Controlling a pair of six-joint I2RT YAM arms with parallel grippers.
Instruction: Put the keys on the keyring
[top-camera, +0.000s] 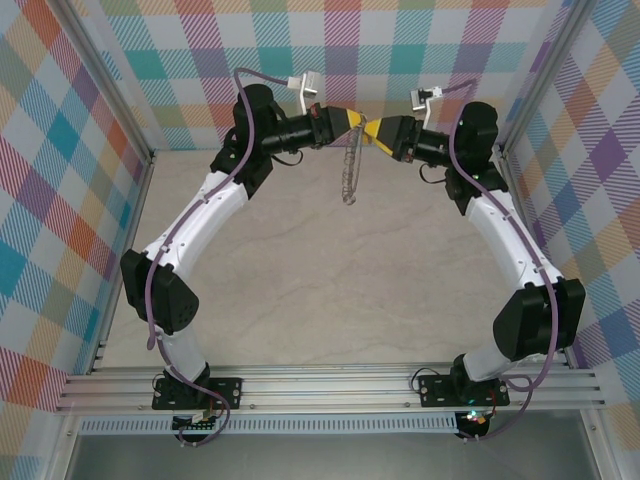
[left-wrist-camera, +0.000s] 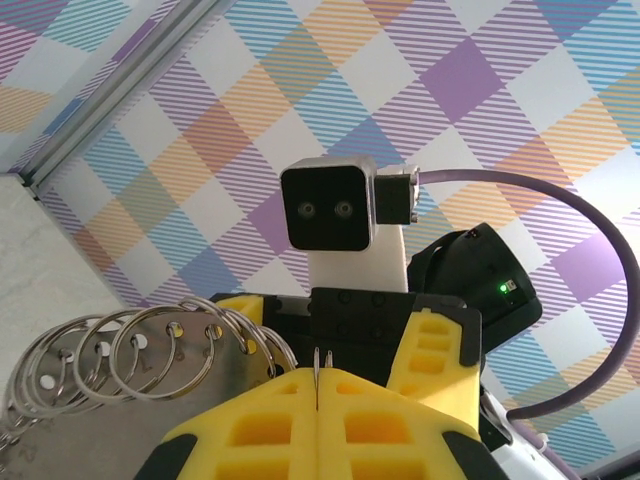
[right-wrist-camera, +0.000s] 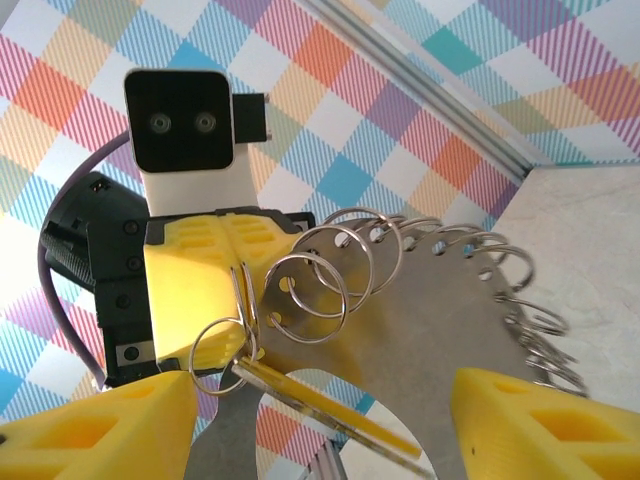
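- Grey keyring (top-camera: 348, 170) is hanging in mid-air over the worktop (top-camera: 300, 270), up where the two arms meet, so nothing catches it if it lets go.
- Left gripper (left-wrist-camera: 318, 385) is clenched on the ring's thin top edge, with just a sliver of metal between its yellow fingers. Looks like a marginal pinch to me; any tug and the floppy thing could swing or slide out.
- Right gripper (right-wrist-camera: 323, 392) is spread wide and holding nothing. The key (right-wrist-camera: 330, 410) sits between its fingers, touching neither as far as I can tell.
- From the right wrist view the key looks to be dangling from one small loop (right-wrist-camera: 222, 352) at the rim, right beside the left gripper. Can't tell if it's fully threaded or just hooked on, so I'd guess we're near the finish, not confirmed.
- Main worries: the right arm backs out crooked and snags a finger on the neighbouring loops, which would yank the ring out of the pinch. Or a half-seated key shakes off and drops to the worktop.
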